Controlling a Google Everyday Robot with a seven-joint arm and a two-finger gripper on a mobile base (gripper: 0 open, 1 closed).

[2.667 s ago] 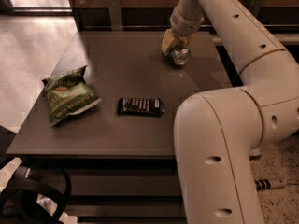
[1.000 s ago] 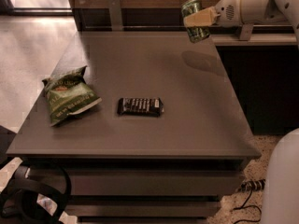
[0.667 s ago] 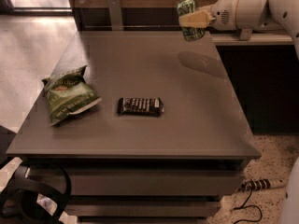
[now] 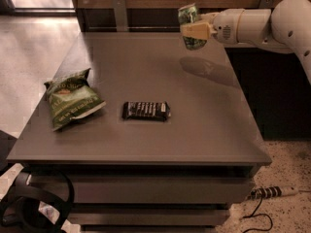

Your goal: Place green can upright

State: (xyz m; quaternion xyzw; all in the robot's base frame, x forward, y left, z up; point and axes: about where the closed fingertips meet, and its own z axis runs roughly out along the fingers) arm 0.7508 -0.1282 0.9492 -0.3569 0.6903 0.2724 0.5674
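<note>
The green can [image 4: 191,26] is held in the air above the far right part of the grey table [image 4: 204,115], roughly upright with a slight tilt. My gripper [image 4: 195,31] reaches in from the right on a white arm and is shut on the can around its middle. The can's silver top shows near the back wall. The can's shadow falls on the tabletop below it.
A crinkled green chip bag [image 4: 72,101] lies at the table's left. A dark candy bar [image 4: 146,110] lies near the middle front. A wooden wall and metal bracket [image 4: 119,11] stand behind. A power strip [image 4: 272,192] lies on the floor at the right.
My gripper lifted the can off the far tabletop, swung up to the right, and has since carried it slightly left and lower over the table's far right.
</note>
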